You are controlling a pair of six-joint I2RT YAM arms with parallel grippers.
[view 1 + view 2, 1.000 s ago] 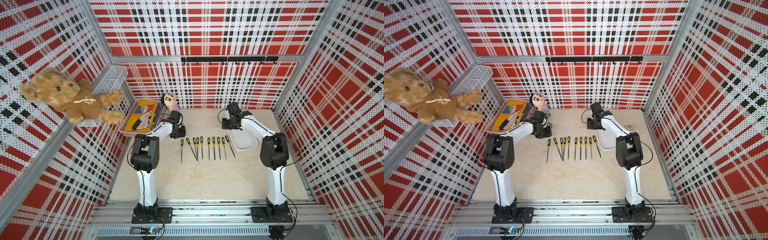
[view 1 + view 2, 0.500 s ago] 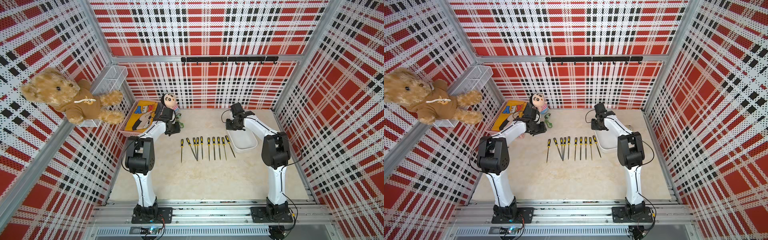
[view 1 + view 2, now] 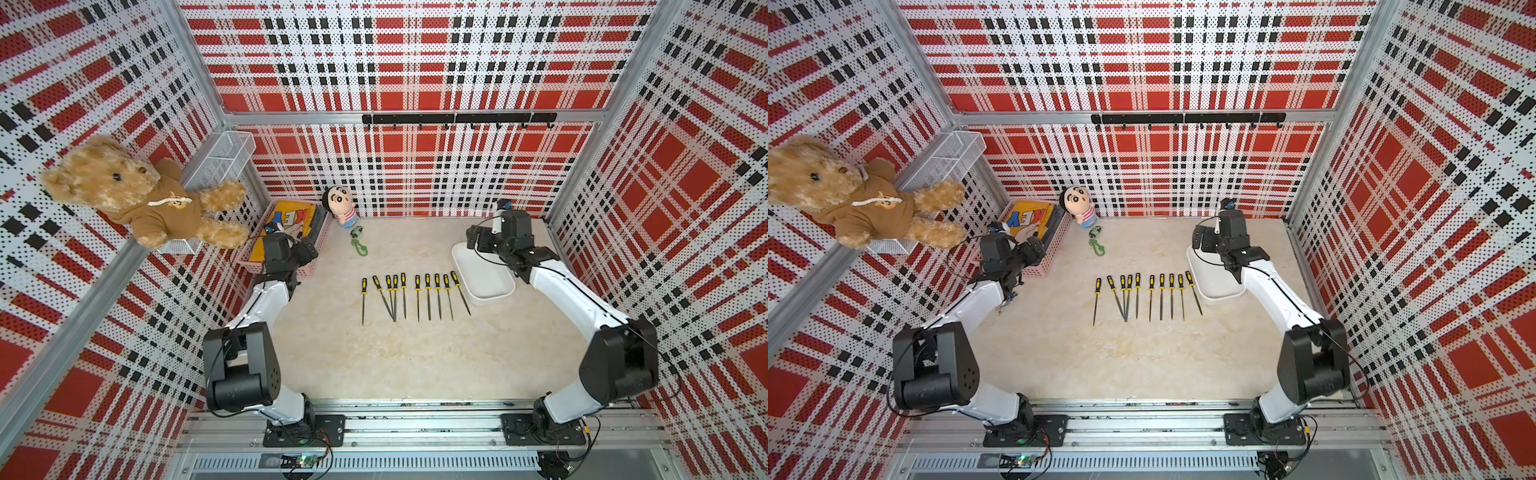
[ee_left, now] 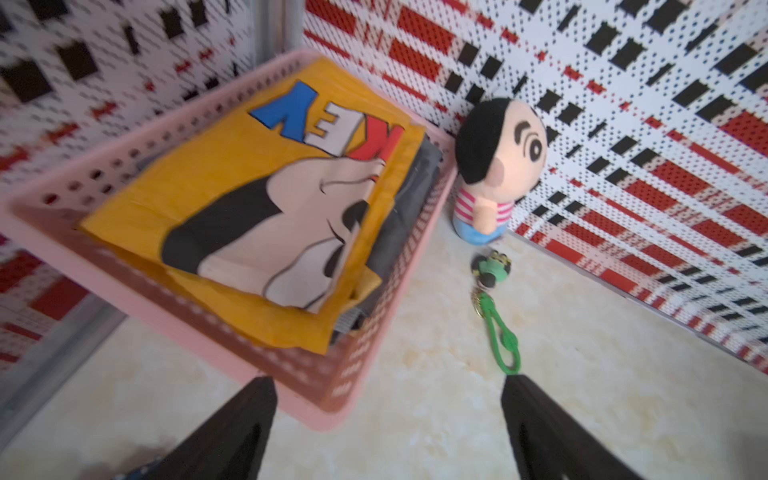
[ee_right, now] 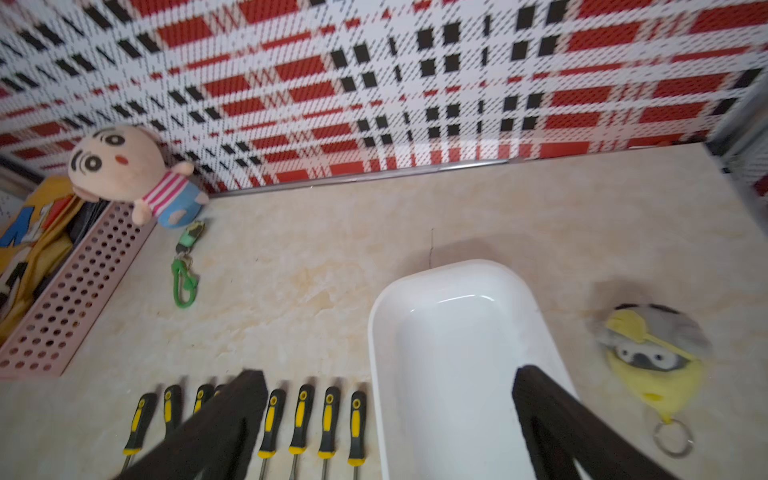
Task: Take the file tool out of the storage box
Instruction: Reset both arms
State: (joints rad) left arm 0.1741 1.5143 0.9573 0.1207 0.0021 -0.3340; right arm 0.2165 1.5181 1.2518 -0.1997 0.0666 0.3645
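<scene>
File tools (image 3: 417, 282): out on the table (image 3: 415, 365), laid in a row at mid-frame in both top views, just left of the storage box (image 3: 484, 276).
- Handles are black and yellow and point toward the top of the frame, with the blades toward the bottom.
- Long axes are near parallel. A few at the left of the row slant and cross.
- The rightmost slants toward the box's lower corner; I cannot tell whether it touches.

Box: the long axis runs up and down the frame, a little tilted. Its upper right corner is hidden under the right arm.

Right claw (image 5: 388, 372): spread wide, holding nothing, above the box's rim. In the right wrist view one finger covers some handles, and the blades are cut off at the frame's lower edge.

Left claw (image 4: 388, 380): spread, holding nothing, near the pink basket (image 4: 166, 316). That view is blurred.
</scene>
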